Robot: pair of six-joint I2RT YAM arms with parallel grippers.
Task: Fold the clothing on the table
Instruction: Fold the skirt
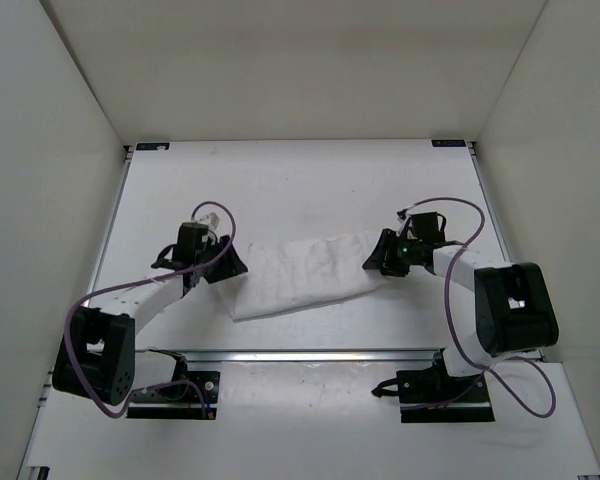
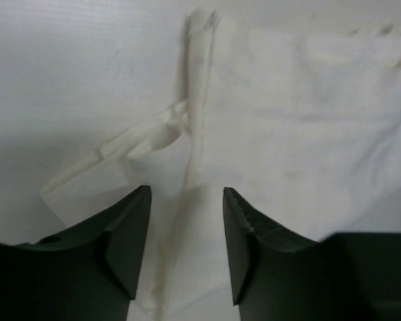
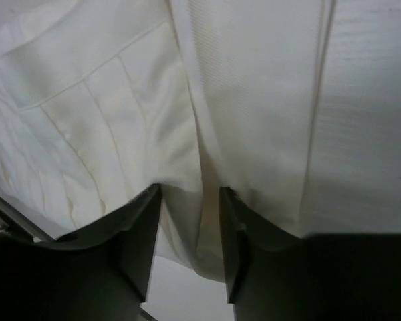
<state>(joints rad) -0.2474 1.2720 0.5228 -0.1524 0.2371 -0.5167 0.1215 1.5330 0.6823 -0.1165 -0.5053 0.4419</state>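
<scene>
White table [image 1: 310, 170] has the clothing [image 1: 305, 275] lying as a flat strip mid-surface between the arms, left gripper [image 2: 186, 200] and right gripper [image 3: 190, 197] both jaws apart straddling its ends, nothing clamped; looks soft, light, limp, so pinch layered end edges.

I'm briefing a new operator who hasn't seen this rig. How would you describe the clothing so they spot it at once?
Start at the big white table and look at its middle. The clothing lies there as a flat strip running from the left claw to the right claw. It is the only soft, creased thing there, slightly creamier than the tabletop.
</scene>
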